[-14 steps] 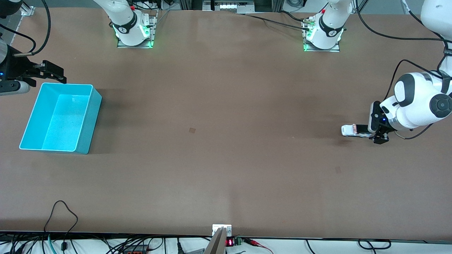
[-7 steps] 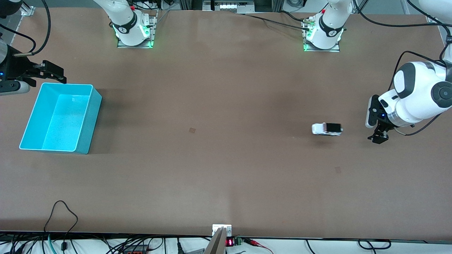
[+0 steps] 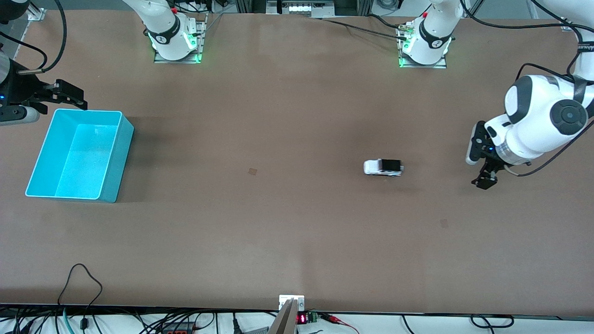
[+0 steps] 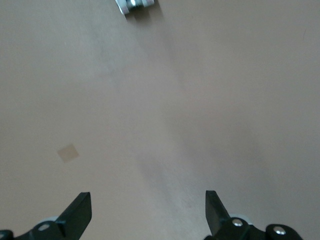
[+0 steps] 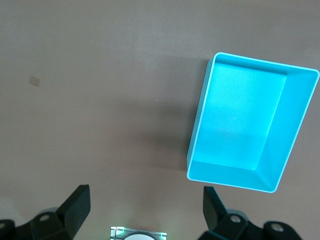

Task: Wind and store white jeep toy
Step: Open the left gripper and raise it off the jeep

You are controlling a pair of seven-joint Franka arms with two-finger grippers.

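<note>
A plain brown counter (image 3: 287,222) carries a cyan bin (image 3: 35,178) at the right arm's end. The white jeep toy (image 3: 383,167) sits free on it, well apart from the left gripper (image 3: 482,178), fingers spread. The right gripper (image 3: 69,99) waits beside the bin, fingers apart.

the table (image 3: 287,222) is showing a matt brown surface, smooth and board-like. the white jeep toy (image 3: 383,167) is looking like glossy plastic, white body with a black rear section. the cyan bin (image 3: 125,139) is showing smooth plastic walls with a slight sheen. the left gripper (image 3: 482,178) and right gripper (image 3: 69,95) are wearing matt black fingers, the arm shells gleaming glossy white.
</note>
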